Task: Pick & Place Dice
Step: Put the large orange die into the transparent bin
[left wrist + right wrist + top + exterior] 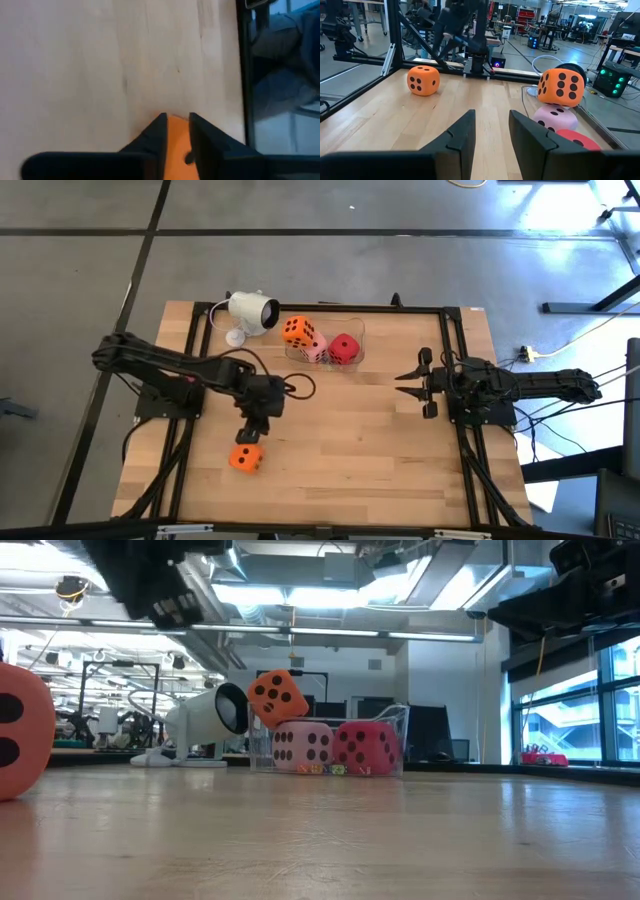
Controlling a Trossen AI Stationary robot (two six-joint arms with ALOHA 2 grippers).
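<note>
Nearest you, the orange die (20, 732) sits alone on the tabletop (350, 450) under the left gripper (249, 436), whose fingers (159, 135) are slightly spread above it, while the right gripper (408, 383) waits, fingers narrowly parted, holding nothing.

Three dice at the back, one alone up front

In the tray (352, 330) at the surface's (360, 440) far edge, one die (297, 331) sits atop another (316, 348), a third (343, 348) just right of them; a camera (252, 311) stands left of the tray, while the fourth die (246, 458) lies near the front-left, under the left tool (251, 434), with the right tool (412, 384) well apart to the right.

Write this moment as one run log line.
left gripper: above lone orange die | right gripper: idle | three dice: in clear container
</note>
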